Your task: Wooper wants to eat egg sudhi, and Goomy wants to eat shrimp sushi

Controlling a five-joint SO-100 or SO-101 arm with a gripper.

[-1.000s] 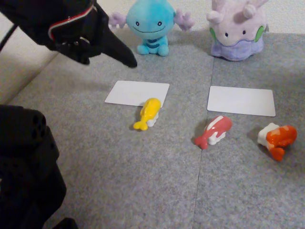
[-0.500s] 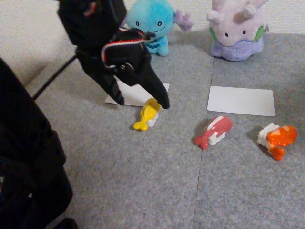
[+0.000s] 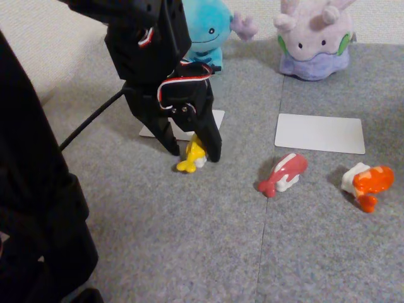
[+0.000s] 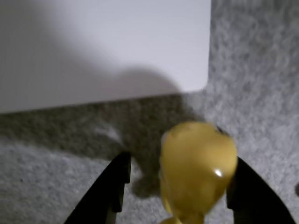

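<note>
The yellow egg sudhi [image 3: 190, 160] lies on the grey mat just in front of the left white card [image 3: 216, 118]. My black gripper [image 3: 194, 153] has come down over it and stands open, one finger on each side. In the wrist view the egg sudhi [image 4: 198, 168] sits between the fingers [image 4: 114, 186], closer to the right one, with my gripper [image 4: 175, 158] open around it. Wooper [image 3: 211, 28] sits at the back, partly behind the arm. Goomy [image 3: 314, 41] sits at the back right. The orange shrimp sushi [image 3: 369, 182] lies at the right.
A red-pink toy sushi [image 3: 284, 173] lies between the egg and shrimp pieces. A second white card [image 3: 320, 133] lies in front of Goomy. The arm's black base [image 3: 31, 208] takes up the left side. A seam in the mat [image 3: 268, 208] runs front to back.
The gripper swung from the upper left down to the egg sudhi. Its open fingers now straddle the piece. The sushi pieces and plush toys have not moved.
</note>
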